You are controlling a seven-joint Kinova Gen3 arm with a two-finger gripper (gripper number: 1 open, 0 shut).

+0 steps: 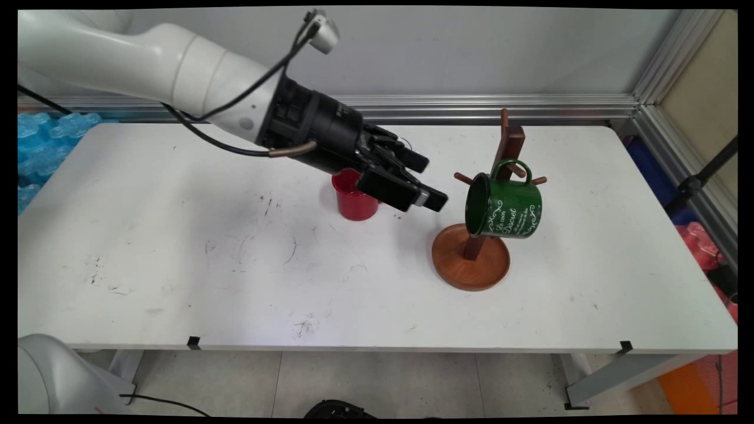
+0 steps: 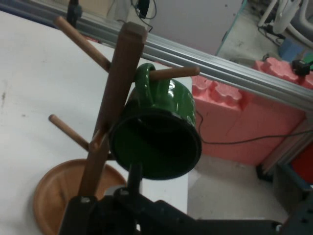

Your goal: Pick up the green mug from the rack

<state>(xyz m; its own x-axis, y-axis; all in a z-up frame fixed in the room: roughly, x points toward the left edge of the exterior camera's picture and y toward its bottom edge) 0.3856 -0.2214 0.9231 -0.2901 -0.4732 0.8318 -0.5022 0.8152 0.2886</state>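
**Green mug hung on the wooden rack, open gripper beside it**

The green mug [image 1: 503, 206] was seen hanging by its handle on a peg [image 2: 173, 73] of the wooden mug rack [image 1: 465, 271], which stood on the right half of the white table [image 1: 177, 247]. The mug was tilted, with its mouth turned left towards the gripper [image 1: 434, 182] and its white-lettered side facing the near edge. In the hand view its dark opening was seen almost head-on, just beside the rack's post.

The gripper was held above the table, just left of the mug and apart from it. Its jaws were spread, and nothing was held between them. A red cup [image 1: 353, 203] stood upright on the table behind and below the gripper, partly hidden by it and not touched.

The mug was carried only by the handle looped over the peg, so it was judged free to swing or to slide along the peg if pushed. The rack was judged light enough to be shifted by a sideways knock. The other pegs, which stuck out near the mug, were judged the likeliest points for an open finger to catch.
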